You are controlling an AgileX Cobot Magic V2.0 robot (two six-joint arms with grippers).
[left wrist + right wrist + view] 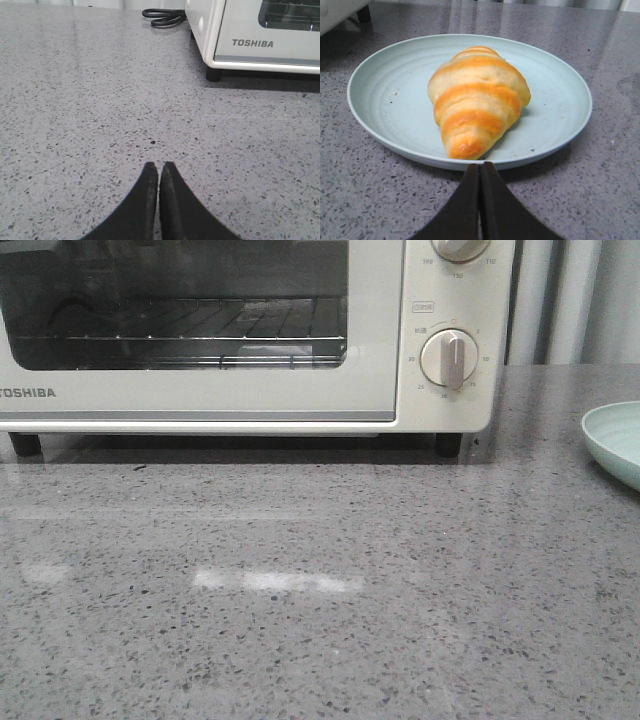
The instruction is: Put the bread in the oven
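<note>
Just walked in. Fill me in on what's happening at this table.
Nothing is being handled yet. The bread lies on a pale green plate on the grey table, to the right of the oven. The oven door is closed, and its wire rack looks empty through the glass. The right gripper is shut and sits low just in front of the plate, pointing at the bread. The left gripper is also shut, holding nothing, over bare table near the oven's left corner.
</note>
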